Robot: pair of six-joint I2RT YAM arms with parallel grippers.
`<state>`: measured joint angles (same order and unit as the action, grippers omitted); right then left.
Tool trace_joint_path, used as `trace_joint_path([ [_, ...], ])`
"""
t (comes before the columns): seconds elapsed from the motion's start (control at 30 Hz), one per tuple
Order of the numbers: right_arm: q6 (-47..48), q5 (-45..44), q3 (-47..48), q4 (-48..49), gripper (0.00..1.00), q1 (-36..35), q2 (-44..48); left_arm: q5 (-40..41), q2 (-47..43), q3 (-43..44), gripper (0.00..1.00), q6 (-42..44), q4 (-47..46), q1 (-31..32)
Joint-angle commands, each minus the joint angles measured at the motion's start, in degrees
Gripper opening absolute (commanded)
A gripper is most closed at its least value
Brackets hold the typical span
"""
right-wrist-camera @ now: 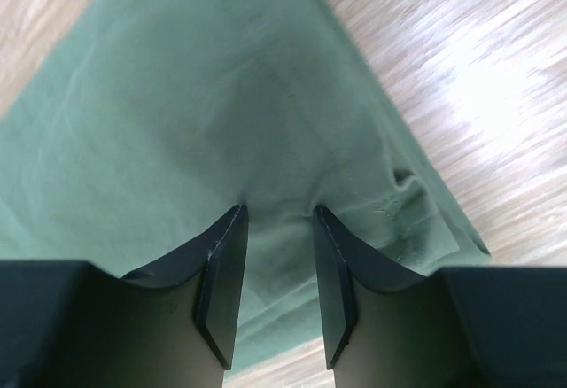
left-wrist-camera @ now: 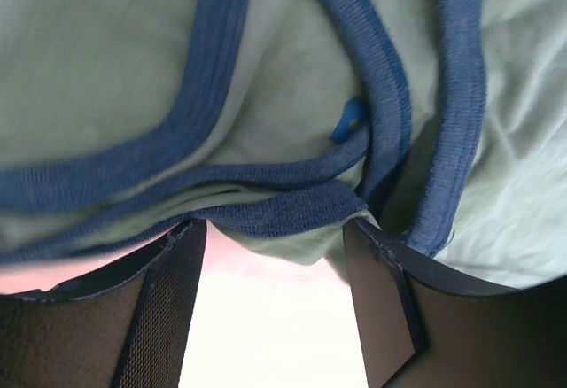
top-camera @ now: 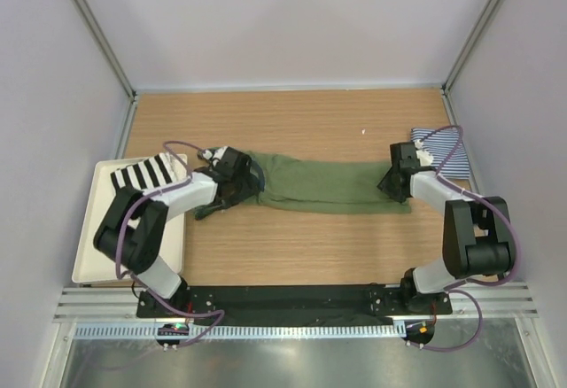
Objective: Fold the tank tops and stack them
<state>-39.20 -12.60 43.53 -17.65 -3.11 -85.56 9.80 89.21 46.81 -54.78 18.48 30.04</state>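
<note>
The left gripper (left-wrist-camera: pixel 273 228) stands with its jaws well apart, and a bunched edge of navy trim (left-wrist-camera: pixel 213 96) on the olive green tank top (top-camera: pixel 328 184) lies across the fingertips. Whether the pads touch that cloth cannot be told. A small blue tab or knot (left-wrist-camera: pixel 350 122) sits among the trim, too blurred to name. The right gripper (right-wrist-camera: pixel 279 213) has its jaws apart with a narrower gap. Its tips are set down over the flat hem end of the same top, and green cloth shows between them. From above, both gripper heads cover the ends of the garment, which lies stretched out long across the middle of the wooden table (top-camera: pixel 292 246). The striped tank top (top-camera: pixel 443 151) lies at the far right edge, partly under the right arm and its cable. A white tray (top-camera: pixel 89 255) lies at the left edge, holding a black-and-white striped item (top-camera: pixel 146 174) half hidden by the left arm. Bare wood lies on the near and far sides of the green top.
</note>
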Motion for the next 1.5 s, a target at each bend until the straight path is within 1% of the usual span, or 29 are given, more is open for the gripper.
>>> trace_joint_path([
  [0.0,0.1,-3.7,2.1,-2.7,0.41,-1.5,-0.7,-3.1,9.5,4.4,0.65,4.0,-1.9,-4.2],
  [0.13,1.1,-3.9,0.1,-6.1,0.39,-3.1,0.5,-3.0,17.4,13.2,0.63,6.6,-0.9,-9.5],
  [0.17,1.0,-3.5,-2.0,-6.4,0.39,-3.6,2.5,-2.9,19.1,17.6,0.63,7.8,-0.6,-10.3],
  [0.23,0.4,-0.4,-4.6,-7.0,0.39,-5.6,5.2,-4.0,24.6,23.1,0.61,9.3,1.1,-11.8],
  [0.3,0.1,4.9,-8.4,-7.5,0.41,-7.6,9.2,-5.0,28.7,33.0,0.60,11.9,3.4,-11.8],
  [0.4,-3.6,9.4,-12.2,-9.2,0.42,-15.8,13.6,-7.0,36.4,46.4,0.60,12.4,3.6,-11.0],
  [0.43,-5.5,11.8,-13.3,-9.0,0.43,-21.3,14.6,-6.8,41.0,50.0,0.60,12.3,3.8,-10.0],
  [0.47,-7.5,14.0,-14.3,-9.0,0.43,-24.9,15.2,-7.0,43.5,57.9,0.61,12.2,4.2,-9.7],
  [0.53,-13.0,15.1,-14.0,-9.6,0.43,-31.6,17.2,-8.0,49.1,67.1,0.61,12.0,7.6,-8.8],
  [0.57,-14.6,14.6,-12.7,-9.9,0.44,-38.9,17.8,-9.2,54.4,76.2,0.61,11.8,8.8,-8.6],
  [0.67,-17.8,13.3,-8.4,-10.4,0.50,-49.2,19.4,-12.4,63.2,90.8,0.62,10.4,11.1,-8.2],
  [0.73,-16.1,10.7,-3.5,-14.7,0.53,-50.5,19.2,-12.9,64.8,95.3,0.64,9.5,11.4,-8.3],
  [0.77,-15.0,7.9,-2.1,-16.3,0.58,-50.5,19.5,-12.2,63.9,95.3,0.65,9.7,11.7,-8.3],
  [0.8,-12.2,6.5,-0.8,-18.1,0.61,-50.6,20.2,-11.4,62.7,94.5,0.69,10.1,11.7,-8.4],
  [0.83,-10.7,5.1,0.9,-18.5,0.68,-50.6,21.9,-10.3,60.7,91.1,0.72,11.2,11.6,-8.6],
  [0.87,-9.4,3.8,1.7,-18.6,0.79,-50.4,23.1,-8.2,58.4,88.5,0.75,11.8,11.1,-8.8],
  [0.9,-7.7,2.4,2.4,-18.3,0.91,-49.5,24.0,-7.6,53.1,85.7,0.77,12.5,8.9,-8.9],
  [0.93,-4.1,2.6,3.7,-17.3,0.91,-48.0,24.7,-7.7,50.7,80.3,0.78,12.9,7.8,-9.4],
  [0.97,-1.7,3.5,4.3,-16.5,0.91,-46.2,25.2,-7.9,48.3,78.2,0.78,13.6,7.3,-9.6],
  [1.03,4.7,6.9,6.0,-14.3,0.90,-38.7,24.2,-8.0,41.9,74.2,0.79,14.1,8.1,-10.1],
  [1.07,6.4,8.0,6.6,-13.6,0.88,-36.0,22.4,-7.9,39.9,73.3,0.79,14.5,8.7,-10.1],
  [1.1,7.9,11.6,7.2,-11.6,0.88,-29.7,21.0,-8.0,36.8,71.9,0.80,14.8,10.9,-10.1],
  [1.2,11.3,19.9,8.5,-4.4,0.81,-22.0,15.5,-9.6,32.6,69.5,0.79,13.8,16.3,-10.1],
  [1.27,11.7,24.6,10.3,-1.3,0.77,-16.9,11.6,-14.8,28.1,62.8,0.77,12.6,16.6,-9.5],
  [1.3,11.8,25.9,11.2,0.8,0.76,-15.6,7.5,-15.9,26.4,59.7,0.75,11.6,14.3,-8.6],
  [1.33,11.8,28.0,13.8,1.5,0.75,-14.1,4.6,-16.5,25.0,53.2,0.73,11.3,12.9,-8.0],
  [1.37,12.0,29.1,15.2,2.1,0.69,-12.1,2.3,-16.7,22.3,50.1,0.73,10.8,9.9,-7.2],
  [1.4,11.9,29.6,16.5,3.0,0.67,-11.0,-2.8,-16.7,21.3,44.3,0.72,9.8,8.3,-6.0],
  [1.47,11.0,31.9,20.5,3.9,0.63,-8.5,-7.1,-16.9,19.1,39.4,0.69,8.3,3.2,-5.2],
])
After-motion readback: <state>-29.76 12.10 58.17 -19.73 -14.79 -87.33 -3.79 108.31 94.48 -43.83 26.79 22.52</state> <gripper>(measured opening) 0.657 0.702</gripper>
